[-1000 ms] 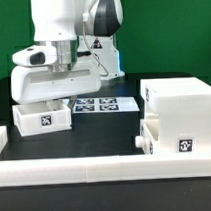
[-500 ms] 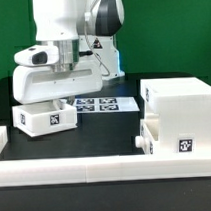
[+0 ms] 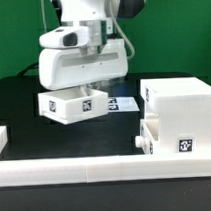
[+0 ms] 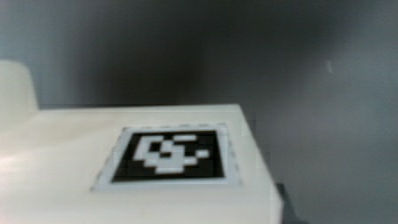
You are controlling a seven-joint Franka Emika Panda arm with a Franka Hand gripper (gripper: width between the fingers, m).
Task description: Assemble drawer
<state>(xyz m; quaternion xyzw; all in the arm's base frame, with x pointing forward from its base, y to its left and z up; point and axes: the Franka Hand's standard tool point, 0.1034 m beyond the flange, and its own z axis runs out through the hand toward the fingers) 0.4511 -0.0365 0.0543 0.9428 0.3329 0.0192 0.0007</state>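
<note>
The housing [image 3: 178, 118], the largest drawer part, stands at the exterior view's right with a knobbed tray [image 3: 172, 137] already seated low in its front; the knob projects toward the exterior view's left. This housing serves as the landmark for all positions below.

The arm [image 3: 86, 49] hangs above the table [image 3: 23, 103], to the left of the housing in the exterior view. The marker board [image 3: 121, 103] lies flat between arm and housing, partly hidden behind the carried part.

The second tray [image 3: 71, 104] is held clear of the table under the wrist, slightly tilted, with a tag on its near face. It sits near the housing but well apart from contact. The wrist view shows only its tagged side wall [image 4: 173, 155] close under the camera.

The gripper [image 3: 85, 87] is judged to be clamped on the second tray, since the tray hangs off the table beneath it; the fingers themselves are partly visible in the exterior view.

Governing relation: the housing lies toward the exterior view's right of the gripper. The free slot appears to be above the seated tray. The carried tray probably needs levelling before insertion; whether its long axis matches the opening cannot be determined.
</note>
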